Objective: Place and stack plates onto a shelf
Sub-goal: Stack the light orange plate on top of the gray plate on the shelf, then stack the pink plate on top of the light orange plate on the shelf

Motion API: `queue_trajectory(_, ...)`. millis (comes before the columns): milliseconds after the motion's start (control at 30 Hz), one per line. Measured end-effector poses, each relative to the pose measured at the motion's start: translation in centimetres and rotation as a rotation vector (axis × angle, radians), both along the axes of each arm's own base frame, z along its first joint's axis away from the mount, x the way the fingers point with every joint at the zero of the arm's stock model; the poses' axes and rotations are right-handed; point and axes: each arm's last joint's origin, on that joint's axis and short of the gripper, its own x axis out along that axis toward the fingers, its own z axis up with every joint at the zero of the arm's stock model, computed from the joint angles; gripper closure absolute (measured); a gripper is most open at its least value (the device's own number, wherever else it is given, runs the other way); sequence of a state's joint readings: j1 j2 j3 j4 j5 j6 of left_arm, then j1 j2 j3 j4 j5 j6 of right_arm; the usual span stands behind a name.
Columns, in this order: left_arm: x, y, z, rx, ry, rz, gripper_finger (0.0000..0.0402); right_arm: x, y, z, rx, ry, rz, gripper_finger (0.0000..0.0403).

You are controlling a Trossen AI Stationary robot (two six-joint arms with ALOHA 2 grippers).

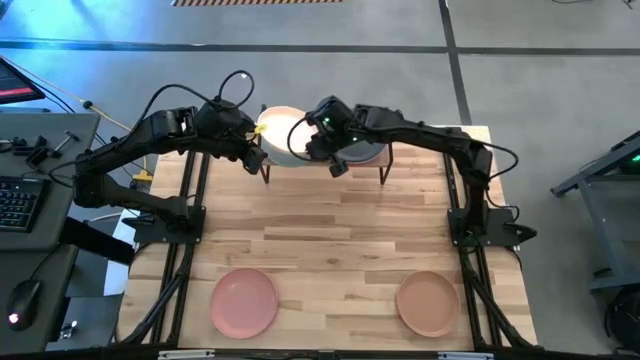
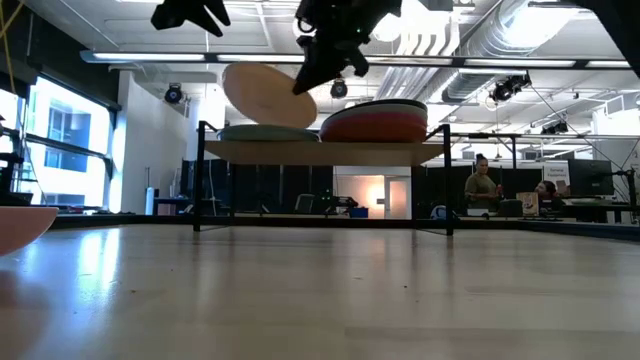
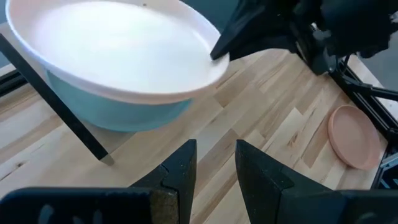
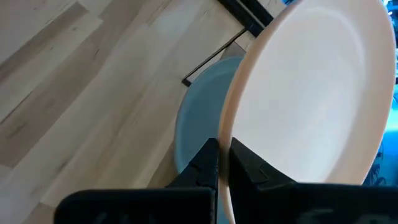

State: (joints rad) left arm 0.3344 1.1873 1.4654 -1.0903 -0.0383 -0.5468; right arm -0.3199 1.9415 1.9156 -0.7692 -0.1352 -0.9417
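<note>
Right pincer [image 1: 318,140] is clamped on the rim of a cream-peach plate [image 1: 281,134], holding it tilted above the shelf [image 2: 322,152]. Directly beneath it a sage green plate [image 2: 267,133] lies on the shelf, and beside that sits a stack of plates [image 2: 374,122], terracotta lowest in view. Left pincer [image 1: 250,150] hovers just beside the tilted plate, fingers [image 3: 181,171] parted and empty. Well apart, on the surface [image 1: 330,240], lie a light pink plate [image 1: 244,301] and a tan plate [image 1: 428,303].

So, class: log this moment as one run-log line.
right gripper: shut on cream plate, tilted above shelf | left gripper: open, beside shelf
</note>
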Motion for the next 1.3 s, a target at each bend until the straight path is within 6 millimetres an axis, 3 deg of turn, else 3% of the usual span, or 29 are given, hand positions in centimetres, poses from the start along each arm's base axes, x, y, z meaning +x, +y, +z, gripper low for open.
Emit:
queue_trajectory(500, 0.0, 0.0, 0.0, -0.001, 0.002, 0.0, 0.03, 1.4, -0.3, -2.8, -0.087, 0.102, -0.089, 0.0398)
queue_trajectory(900, 0.0, 0.0, 0.0, -0.002, 0.004, 0.0, 0.03, 1.4, -0.3, -2.9, -0.092, 0.106, -0.094, 0.0325)
queue_trajectory(1067, -0.1, -0.1, -0.2, -0.014, 0.019, -0.007, 0.03, 0.9, -0.3, -2.0, -0.157, 0.112, -0.154, 0.032)
queue_trajectory(1300, -0.9, -1.1, -1.0, -0.077, 0.147, -0.053, 0.03, -0.9, 1.4, 1.5, -0.121, 0.035, -0.201, 0.032)
